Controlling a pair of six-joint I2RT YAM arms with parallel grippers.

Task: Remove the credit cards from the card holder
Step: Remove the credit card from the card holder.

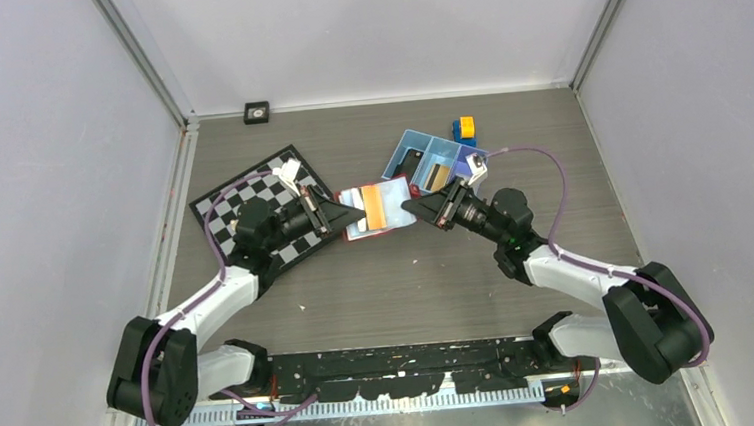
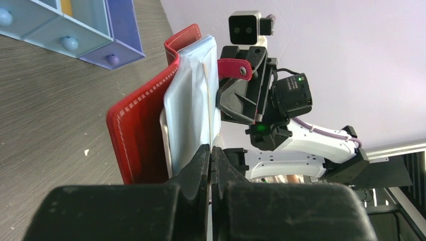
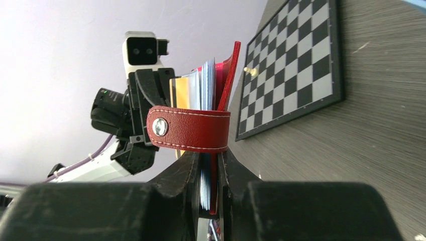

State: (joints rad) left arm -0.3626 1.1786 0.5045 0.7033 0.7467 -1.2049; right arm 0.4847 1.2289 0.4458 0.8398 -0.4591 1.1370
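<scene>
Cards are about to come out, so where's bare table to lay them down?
Widest bare table: the near strip between the card holder and the arms' mounting rail. Also free: the back-centre gap between chessboard and blue tray. Crowded: mid-table, where the left claw and right claw grip the card holder, tray just behind.

Soft, even light from above, bright enough; shadows on the table (image 1: 399,292) are faint. Up close, the wrist cameras' own black fingers (image 2: 198,173) blur slightly.

A lab test cell: plain pale walls (image 1: 48,146) enclose a grey table (image 1: 409,291).
</scene>
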